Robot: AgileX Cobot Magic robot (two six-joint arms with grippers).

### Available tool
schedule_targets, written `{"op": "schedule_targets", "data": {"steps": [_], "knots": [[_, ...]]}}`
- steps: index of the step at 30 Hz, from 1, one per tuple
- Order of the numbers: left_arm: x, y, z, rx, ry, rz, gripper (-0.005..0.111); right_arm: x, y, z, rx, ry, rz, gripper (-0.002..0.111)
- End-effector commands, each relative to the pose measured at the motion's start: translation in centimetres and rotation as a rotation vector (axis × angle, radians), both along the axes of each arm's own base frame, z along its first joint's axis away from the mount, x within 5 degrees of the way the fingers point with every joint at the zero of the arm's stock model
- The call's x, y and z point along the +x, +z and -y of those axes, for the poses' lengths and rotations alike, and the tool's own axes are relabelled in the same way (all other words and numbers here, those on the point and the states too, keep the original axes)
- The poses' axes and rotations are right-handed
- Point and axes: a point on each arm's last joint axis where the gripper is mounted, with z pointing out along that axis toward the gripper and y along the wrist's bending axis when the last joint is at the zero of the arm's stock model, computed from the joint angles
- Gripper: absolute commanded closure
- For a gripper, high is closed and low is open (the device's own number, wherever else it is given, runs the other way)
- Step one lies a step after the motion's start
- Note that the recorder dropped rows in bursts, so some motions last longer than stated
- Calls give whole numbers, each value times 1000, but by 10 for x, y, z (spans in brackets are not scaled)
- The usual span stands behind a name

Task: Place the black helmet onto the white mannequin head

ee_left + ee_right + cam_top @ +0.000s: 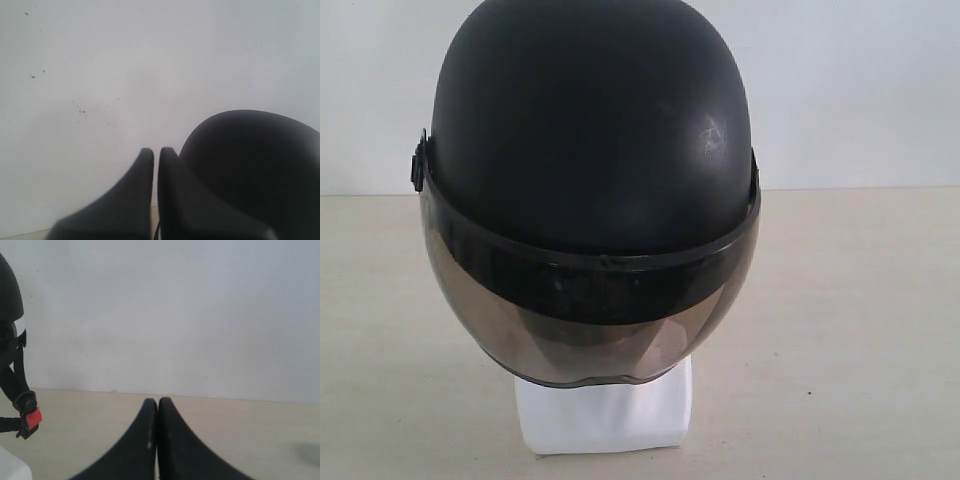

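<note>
The black helmet (590, 130) sits over the white mannequin head, its smoky visor (590, 330) hanging down in front. Only the head's squared white base (605, 415) shows below the visor; the face is hidden. In the left wrist view the helmet's dome (255, 165) rises just beside my left gripper (156, 152), which is shut on nothing. The right wrist view catches the helmet's edge (9, 290) and its chin strap with a red-tagged buckle (27, 412) off to one side. My right gripper (157, 402) is shut and empty, apart from the helmet. Neither gripper appears in the exterior view.
The base stands on a pale beige table (860, 320) in front of a plain white wall (860, 90). Table surface (240, 430) stretches beyond the right gripper's tips to the wall.
</note>
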Motion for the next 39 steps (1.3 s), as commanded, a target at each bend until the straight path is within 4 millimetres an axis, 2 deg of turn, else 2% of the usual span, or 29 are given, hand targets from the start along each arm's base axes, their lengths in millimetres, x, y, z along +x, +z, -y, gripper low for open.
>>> {"op": "schedule_targets", "data": {"steps": [1, 8, 15, 18, 20, 39], "knots": [[-1, 0, 0, -3, 6, 9, 102, 0, -9, 3, -12, -37, -17, 109], [-1, 0, 0, -3, 6, 9, 102, -6, -9, 4, -31, -45, 18, 109], [-1, 0, 0, -3, 6, 9, 102, -7, -30, 4, -66, -51, -214, 109], [-1, 0, 0, -3, 6, 9, 102, -8, -37, 7, 39, -102, -303, 109], [-1, 0, 0, -3, 6, 9, 102, -9, -42, 8, 41, -133, -358, 109], [-1, 0, 0, -3, 6, 9, 102, -9, -43, 9, 21, -142, -362, 109]]}}
